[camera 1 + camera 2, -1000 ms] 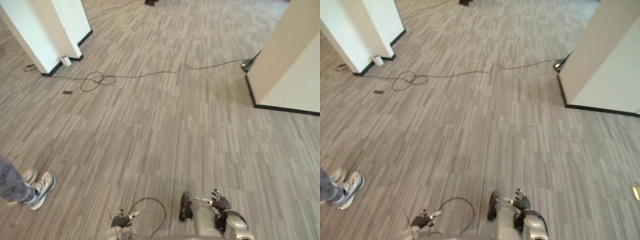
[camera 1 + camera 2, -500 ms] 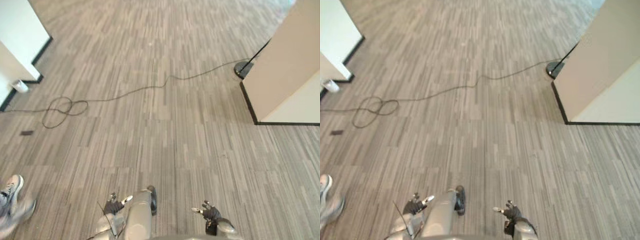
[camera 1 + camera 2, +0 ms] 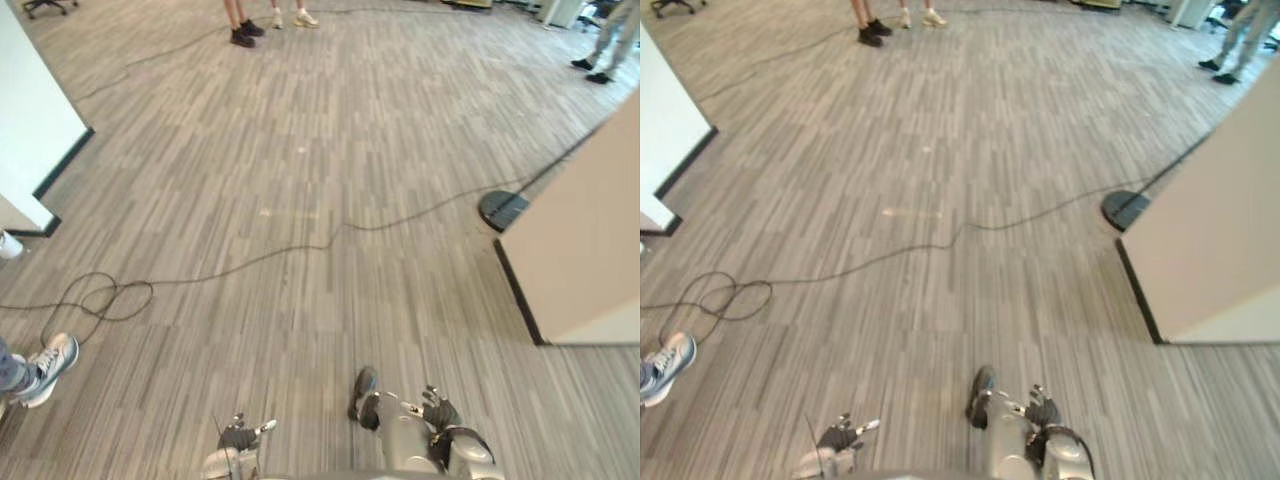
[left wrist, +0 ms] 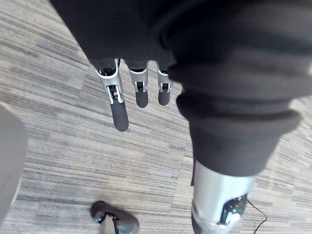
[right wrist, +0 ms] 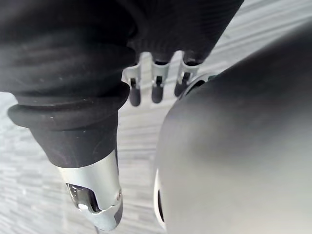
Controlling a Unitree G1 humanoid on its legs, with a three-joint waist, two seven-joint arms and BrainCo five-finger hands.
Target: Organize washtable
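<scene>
Left of the floor cable, a person's sneaker; both the left robot hand and right robot hand hang straight-fingered and empty, suggesting transit. The washtable's whereabouts cannot be told.

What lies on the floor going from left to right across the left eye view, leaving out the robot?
A person's sneaker → coiled cable loop → dark round stand base → beige partition wall.
</scene>
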